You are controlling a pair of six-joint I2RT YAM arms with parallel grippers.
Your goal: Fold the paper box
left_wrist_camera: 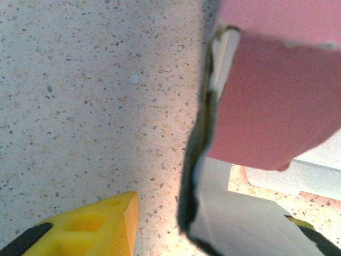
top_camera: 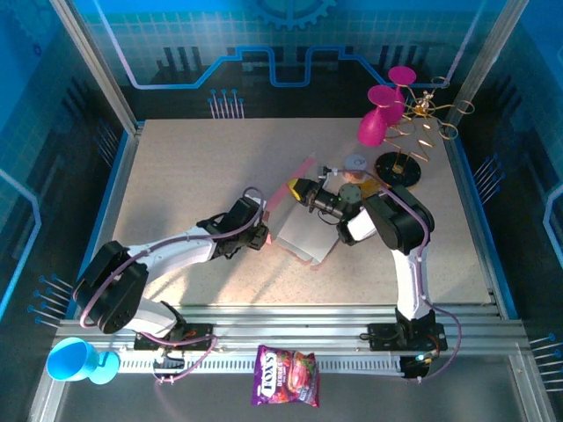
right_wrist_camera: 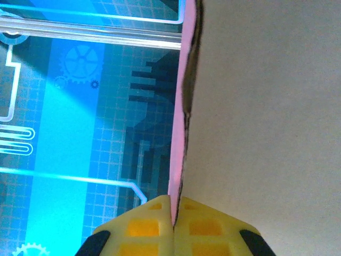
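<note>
A: What is the right gripper (right_wrist_camera: pixel 173 216) holding?
B: Its yellow fingers (right_wrist_camera: pixel 138 230) are pressed together on a flap of the paper box (top_camera: pixel 303 232), which is pink outside and whitish inside.
A: And the left gripper (top_camera: pixel 260 230)?
B: Its jaws stand part open. The box edge is between them, and the speckled table (left_wrist_camera: pixel 80 106) is beyond.

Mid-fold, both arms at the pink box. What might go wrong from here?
1. The right tool pinches only a thin flap edge of the paper box; the card may slip out or tear.
2. The left tool sits open around the box's edge, not clamping, so the box may slide.
3. The right arm has its elbow close to the cup stand; a wide swing might knock it.
</note>
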